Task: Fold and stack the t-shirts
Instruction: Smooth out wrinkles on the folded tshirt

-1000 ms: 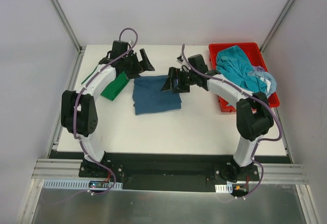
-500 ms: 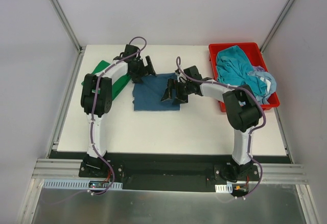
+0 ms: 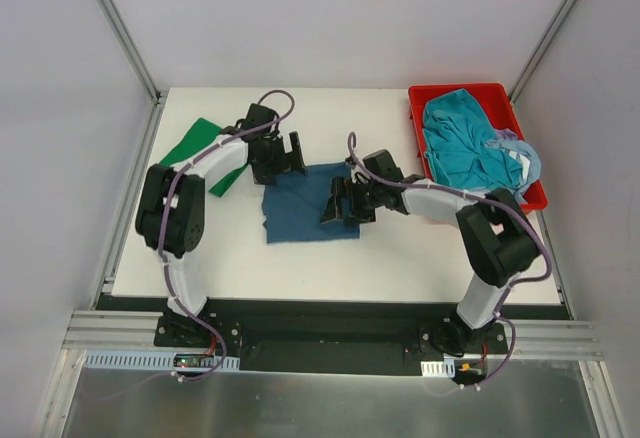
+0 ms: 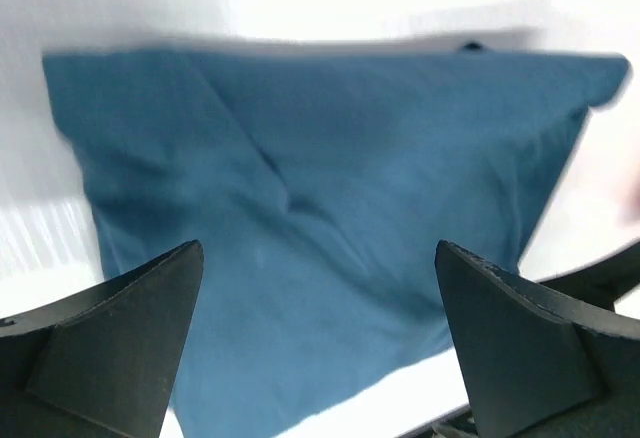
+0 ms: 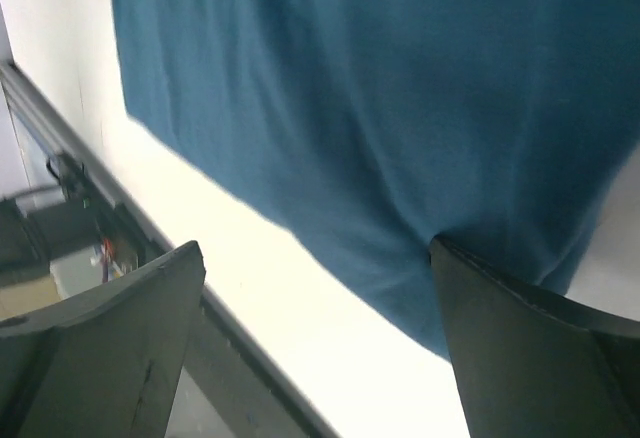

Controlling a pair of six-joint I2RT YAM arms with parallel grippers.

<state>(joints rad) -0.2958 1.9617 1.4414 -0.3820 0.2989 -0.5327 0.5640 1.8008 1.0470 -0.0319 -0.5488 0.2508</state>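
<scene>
Pincers both gape wide: left gripper (image 3: 291,155) over the far edge of the folded blue t-shirt (image 3: 298,212), right gripper (image 3: 337,204) over its right edge.

The dark blue t-shirt (image 3: 305,206) at the centre of the top view is soft, matt, faintly creased cloth. The green t-shirt (image 3: 192,146) at upper left and the teal t-shirt (image 3: 458,140), heaped in the glossy red plastic bin (image 3: 455,91) at upper right, are the same kind of cloth. The counter (image 3: 400,258) is smooth matt white, the jaws in both wrist views look like dull black plastic, and the rail (image 3: 110,333) near the bottom of the top view is bare silvery metal.
</scene>
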